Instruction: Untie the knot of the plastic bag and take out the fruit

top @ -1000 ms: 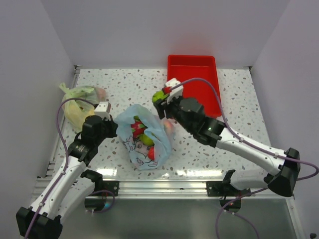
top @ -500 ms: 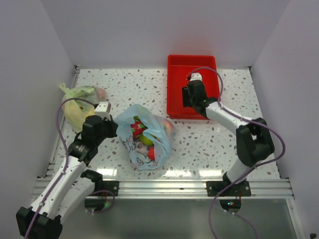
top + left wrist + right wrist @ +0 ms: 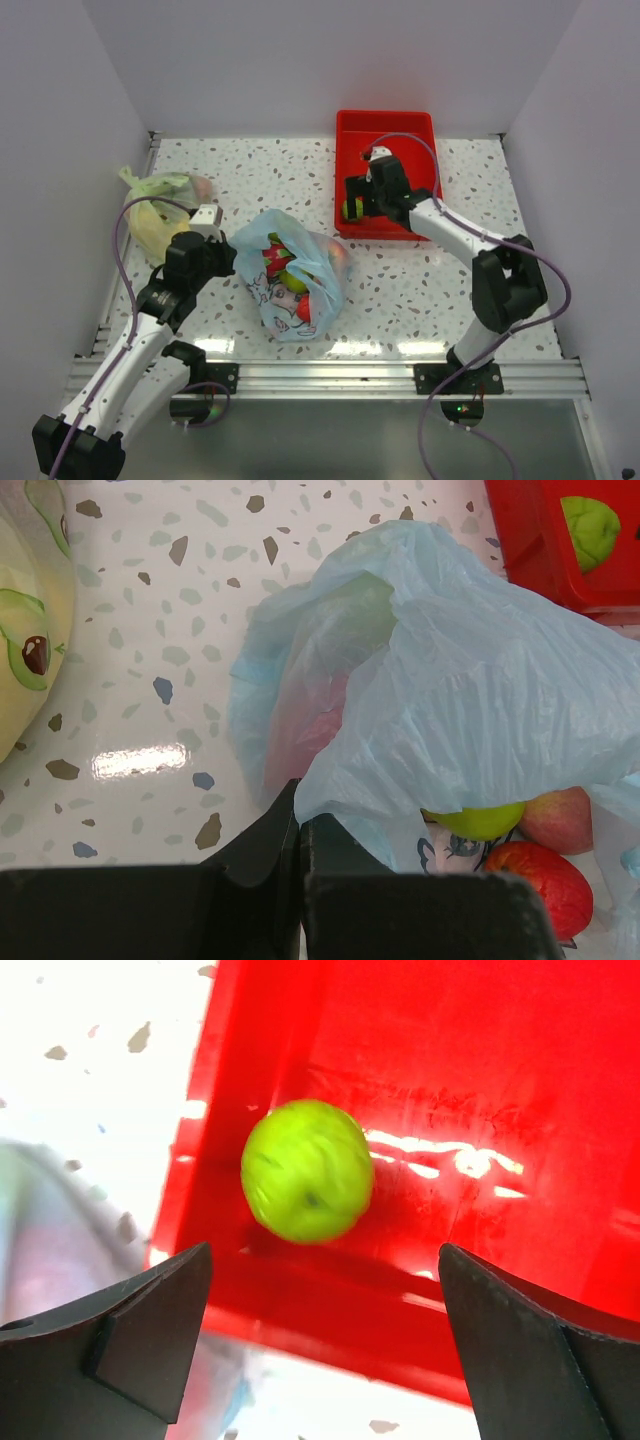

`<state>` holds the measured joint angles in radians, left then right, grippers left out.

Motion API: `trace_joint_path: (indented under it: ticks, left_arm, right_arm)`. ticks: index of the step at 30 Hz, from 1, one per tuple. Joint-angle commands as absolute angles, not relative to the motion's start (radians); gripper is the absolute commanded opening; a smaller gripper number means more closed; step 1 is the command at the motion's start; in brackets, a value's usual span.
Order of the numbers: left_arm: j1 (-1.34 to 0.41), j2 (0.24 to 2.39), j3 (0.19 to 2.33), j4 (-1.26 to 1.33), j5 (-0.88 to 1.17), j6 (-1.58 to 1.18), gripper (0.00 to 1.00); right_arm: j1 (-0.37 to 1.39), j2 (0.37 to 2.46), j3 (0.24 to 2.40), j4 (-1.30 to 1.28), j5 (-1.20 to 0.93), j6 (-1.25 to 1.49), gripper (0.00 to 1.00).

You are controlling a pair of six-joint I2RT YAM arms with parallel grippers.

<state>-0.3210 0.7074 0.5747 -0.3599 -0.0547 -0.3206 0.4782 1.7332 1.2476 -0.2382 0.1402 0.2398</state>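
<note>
Top view: a crinkled, translucent blue bag (image 3: 290,275) lies open on the speckled table (image 3: 250,170) between plain white walls (image 3: 250,70), with red and green fruit (image 3: 280,262) inside. Left wrist: the left gripper (image 3: 300,825), jaws pressed together, pinches the bag's thin film. Right wrist: the right gripper (image 3: 322,1250), jaws spread wide, hangs over a round green fruit (image 3: 307,1185) in the glossy red tray (image 3: 560,1080).

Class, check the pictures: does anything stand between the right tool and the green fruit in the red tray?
Nothing visible does. The right tool stands open above the tray, and the green fruit shows uncovered inside the tray, in the gap between the tool's fingers.
</note>
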Motion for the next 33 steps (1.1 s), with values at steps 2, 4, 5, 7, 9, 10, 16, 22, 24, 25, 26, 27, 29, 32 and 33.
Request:
trace_joint_path:
  ticks: [2,4,5,7,9,10,16,22,24,25,26,27,29,32,33]
  left_arm:
    - [-0.314,0.706,0.578,-0.328,-0.037,-0.298,0.00]
    - [-0.314,0.703,0.578,-0.328,-0.038,-0.296,0.00]
    - [-0.314,0.701,0.577,-0.330,-0.038,-0.298,0.00]
    - [-0.314,0.701,0.577,-0.328,-0.038,-0.298,0.00]
    - [-0.314,0.703,0.577,-0.328,-0.037,-0.298,0.00]
    - [-0.314,0.703,0.577,-0.328,-0.037,-0.296,0.00]
    - [-0.314,0.700,0.578,-0.331,-0.040,-0.298,0.00]
    - [-0.316,0.693,0.575,-0.330,-0.038,-0.301,0.00]
    - [-0.314,0.701,0.575,-0.330,-0.034,-0.301,0.00]
    - [-0.314,0.706,0.577,-0.331,-0.032,-0.301,0.00]
    - [-0.314,0.706,0.577,-0.330,-0.029,-0.301,0.00]
    - [-0.314,0.710,0.578,-0.328,-0.028,-0.299,0.00]
    - [-0.314,0.709,0.577,-0.328,-0.028,-0.299,0.00]
    - [-0.314,0.709,0.575,-0.330,-0.032,-0.301,0.00]
    - [-0.314,0.709,0.575,-0.331,-0.034,-0.299,0.00]
  right_arm:
    - [0.546,1.525,1.299,-0.302,0.087,0.204,0.97]
    - [0.595,1.450,1.292,-0.322,0.110,0.178,0.96]
    - [0.651,1.433,1.295,-0.331,0.121,0.148,0.96]
    - [0.705,1.401,1.316,-0.371,0.126,0.129,0.94]
    - [0.787,1.367,1.341,-0.391,0.126,0.114,0.93]
    - [0.814,1.359,1.348,-0.408,0.132,0.106,0.93]
    - [1.009,1.384,1.414,-0.482,0.098,0.120,0.80]
    - [1.146,1.477,1.356,-0.417,0.089,0.202,0.47]
    - [1.161,1.509,1.336,-0.405,0.086,0.224,0.45]
    - [1.163,1.538,1.329,-0.396,0.084,0.233,0.44]
    - [1.163,1.552,1.319,-0.388,0.083,0.244,0.43]
    - [1.163,1.563,1.303,-0.376,0.081,0.247,0.43]
    - [1.161,1.597,1.292,-0.377,0.081,0.256,0.42]
    - [1.161,1.618,1.253,-0.380,0.100,0.262,0.42]
    - [1.161,1.621,1.230,-0.382,0.113,0.264,0.43]
